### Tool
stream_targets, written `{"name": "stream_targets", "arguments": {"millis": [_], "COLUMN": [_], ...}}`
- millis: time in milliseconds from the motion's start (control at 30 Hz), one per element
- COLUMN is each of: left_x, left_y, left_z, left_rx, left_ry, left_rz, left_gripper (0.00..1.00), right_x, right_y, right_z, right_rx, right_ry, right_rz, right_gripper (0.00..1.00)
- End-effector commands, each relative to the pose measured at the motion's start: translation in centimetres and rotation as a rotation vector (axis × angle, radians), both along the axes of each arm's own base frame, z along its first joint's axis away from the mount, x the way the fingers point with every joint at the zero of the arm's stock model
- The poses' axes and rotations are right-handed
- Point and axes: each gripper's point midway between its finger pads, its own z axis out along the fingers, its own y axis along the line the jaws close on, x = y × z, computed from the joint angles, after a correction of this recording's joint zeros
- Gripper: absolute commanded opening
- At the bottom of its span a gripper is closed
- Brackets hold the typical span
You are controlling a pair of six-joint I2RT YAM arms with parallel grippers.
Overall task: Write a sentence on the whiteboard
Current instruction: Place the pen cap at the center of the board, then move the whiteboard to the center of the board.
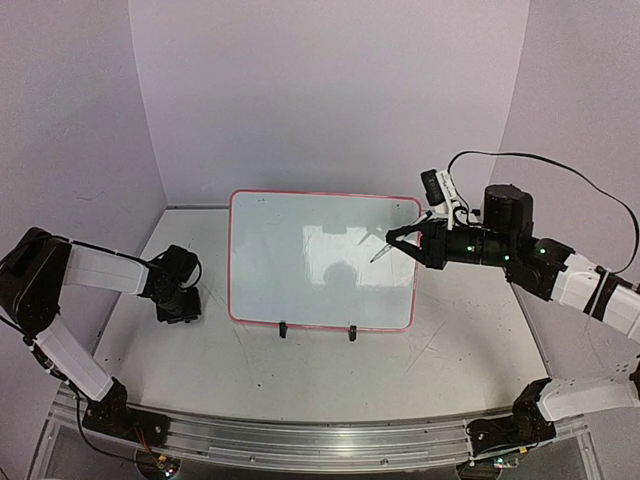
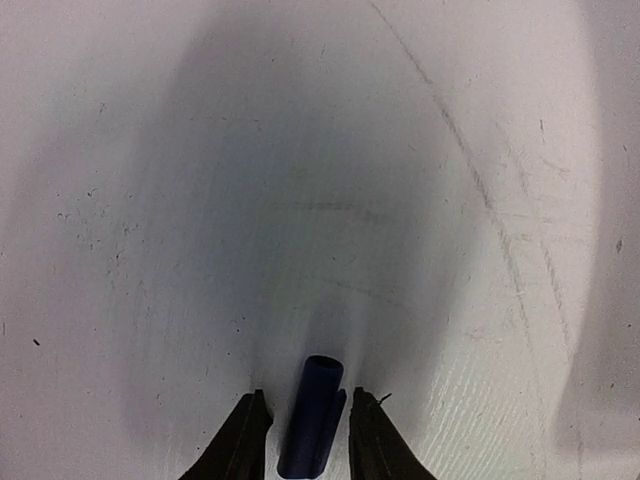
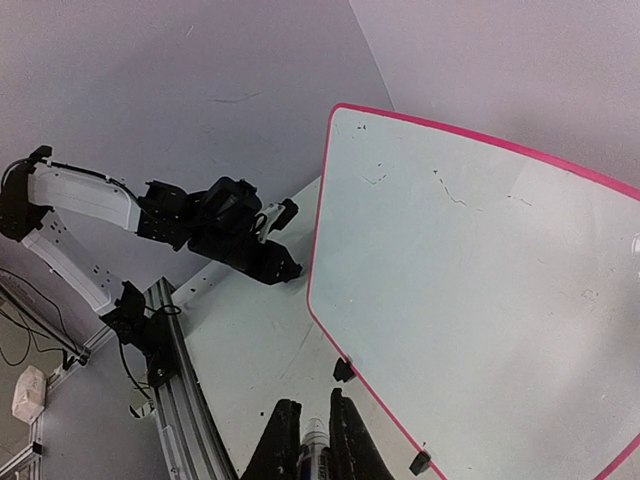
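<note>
While R tool (image 3: 313, 410) pinches marker (image 3: 314, 447), tip is clear of whiteboard (image 1: 300, 250).

My left arm (image 1: 95, 268) is folded low at its own side. The forearm lies roughly level and the wrist (image 1: 175, 288) is bent so that the left gripper (image 2: 307, 398) points downward. Its jaws stand partly apart, with a blue cap (image 2: 312, 420) lying between them and a thin gap showing on each side of it. My right arm (image 1: 560, 275) is raised, and its forearm reaches out level and inward from the elbow. The right gripper (image 3: 315, 408) is clamped tight on a marker (image 3: 313, 445) seated between its fingers.
</note>
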Motion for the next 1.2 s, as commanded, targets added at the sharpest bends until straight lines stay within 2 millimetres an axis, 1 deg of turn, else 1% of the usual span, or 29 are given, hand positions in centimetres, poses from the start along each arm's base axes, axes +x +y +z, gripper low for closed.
{"name": "stream_targets", "arguments": {"millis": [0,100,233,267,333,400,533,567,600,667,733,867,933,967,1033,1067,1100,1167], "left_x": [0.2,0.9,1.9,2.1,2.2,2.1,1.2,0.5,0.2,-1.0,-2.5,-5.7,-6.9,-7.3,-8.1,-8.4,-8.7,-9.1], "left_y": [0.1,-0.2,-0.7,-0.9,-1.3,-2.2,-3.8,-4.7,-5.1,-6.5,-8.3,-10.7,-12.1,-12.9,-16.0,-16.7,-18.1,-20.0], "left_z": [1.6,4.1,8.4,9.7,10.8,12.1,12.6,12.5,12.5,12.4,12.1,11.2,11.2,11.3,11.2,11.0,10.4,9.6], "left_rx": [0.008,-0.02,-0.077,-0.095,-0.117,-0.171,-0.255,-0.279,-0.285,-0.28,-0.281,-0.297,-0.298,-0.304,-0.329,-0.325,-0.315,-0.289], "left_ry": [-0.01,-0.065,-0.182,-0.211,-0.236,-0.255,-0.244,-0.237,-0.233,-0.219,-0.197,-0.172,-0.175,-0.185,-0.202,-0.197,-0.19,-0.181], "left_rz": [-0.013,-0.011,0.0,-0.005,-0.024,-0.053,-0.093,-0.111,-0.122,-0.163,-0.205,-0.255,-0.286,-0.297,-0.371,-0.389,-0.417,-0.456], "left_gripper": [0.33,0.42,0.49,0.53,0.6,0.63,0.66,0.66,0.67,0.67,0.68,0.68,0.67,0.66,0.62,0.61,0.61,0.61], "right_x": [-0.2,-0.1,0.0,-0.1,0.0,0.1,0.1,0.2,0.3,0.5,0.7,1.3,1.5,1.5,1.7,1.8,1.7,1.7], "right_y": [-0.1,-0.2,-0.3,-0.3,-0.5,-0.6,-0.9,-1.0,-1.0,-1.1,-0.9,-0.6,-0.5,-0.5,-0.4,-0.4,-0.3,-0.3], "right_z": [1.2,1.1,1.0,1.1,1.0,1.0,1.1,1.0,0.9,0.8,0.7,0.3,0.1,0.0,-0.3,-0.2,-0.1,0.1], "right_rx": [0.038,0.035,0.031,0.031,0.03,0.025,0.021,0.016,0.013,0.006,0.001,-0.012,-0.015,-0.018,-0.023,-0.022,-0.02,-0.016], "right_ry": [-0.041,-0.04,-0.041,-0.041,-0.042,-0.041,-0.047,-0.047,-0.047,-0.048,-0.048,-0.037,-0.033,-0.031,-0.025,-0.028,-0.026,-0.03], "right_rz": [0.002,-0.003,-0.013,-0.014,-0.022,-0.033,-0.048,-0.056,-0.061,-0.068,-0.07,-0.074,-0.076,-0.076,-0.077,-0.078,-0.072,-0.072], "right_gripper": [0.0,0.0,0.0,0.0,0.0,0.0,0.0,0.0,0.0,0.0,0.0,0.0,0.0,0.0,0.0,0.0,0.0,0.0]}}
